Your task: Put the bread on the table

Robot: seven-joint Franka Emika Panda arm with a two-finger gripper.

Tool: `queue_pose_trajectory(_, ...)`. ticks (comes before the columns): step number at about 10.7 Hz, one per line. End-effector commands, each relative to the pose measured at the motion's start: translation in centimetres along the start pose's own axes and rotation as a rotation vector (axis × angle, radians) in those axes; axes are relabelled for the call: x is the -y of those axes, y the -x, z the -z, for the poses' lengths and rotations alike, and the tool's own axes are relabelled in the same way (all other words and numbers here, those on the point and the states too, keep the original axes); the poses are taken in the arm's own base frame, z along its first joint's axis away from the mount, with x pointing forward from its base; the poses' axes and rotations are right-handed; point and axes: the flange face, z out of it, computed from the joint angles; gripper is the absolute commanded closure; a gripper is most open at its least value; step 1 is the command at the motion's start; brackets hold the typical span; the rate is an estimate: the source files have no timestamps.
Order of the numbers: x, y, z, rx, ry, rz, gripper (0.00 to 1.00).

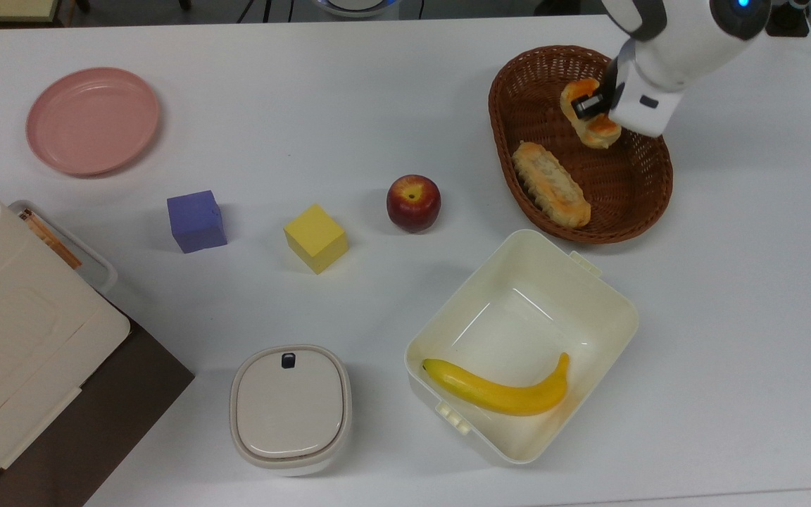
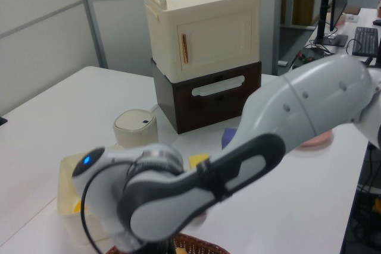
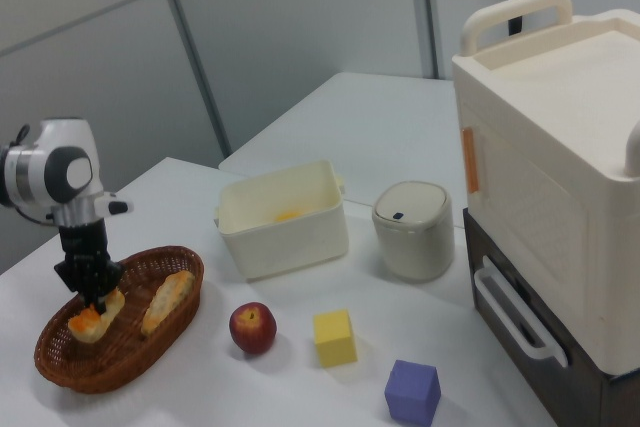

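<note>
No readable text, label, brand or number on anything.

Pale grey wall panels [image 3: 300,37] with thin seams stand behind the scene in the right view, and in the left view too. In the left view's upper right, a desk [image 2: 357,25] carries a keyboard [image 2: 364,33] and a dark monitor stand [image 2: 326,10]. A cream cabinet [image 2: 205,28] sits on a dark brown drawer unit [image 2: 208,96]. The light is even and soft.

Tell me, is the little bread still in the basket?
Yes: the gripper is closing on the bread in the basket.
</note>
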Motion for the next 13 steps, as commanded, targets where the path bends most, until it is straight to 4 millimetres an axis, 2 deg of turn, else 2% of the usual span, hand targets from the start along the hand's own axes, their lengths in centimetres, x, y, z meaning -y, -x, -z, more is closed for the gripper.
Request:
queue_pose_trajectory(1,-5.2,4.1,6.2,-0.020,0.006,-0.021,1.00)
queue_pose_trajectory(3,-11.0,5.7,8.7,-0.036,-0.005,-0.051,1.00)
queue_pose_trajectory(5,-18.2,6.4,10.2,-0.066,0.016,-0.120,1.00)
queue_pose_trajectory(7,-24.8,7.7,10.8,-0.081,0.000,-0.158,1.00)
queue_pose_trajectory(10,-32.6,9.6,10.6,-0.085,0.017,-0.188,1.00)
queue_pose_trajectory(11,-34.3,10.3,10.4,-0.084,0.013,-0.187,0.99)
queue_pose_trajectory(12,-35.9,10.8,10.2,-0.083,0.010,-0.188,0.52)
queue_pose_trajectory(13,-36.8,11.1,10.1,-0.084,0.009,-0.196,0.01)
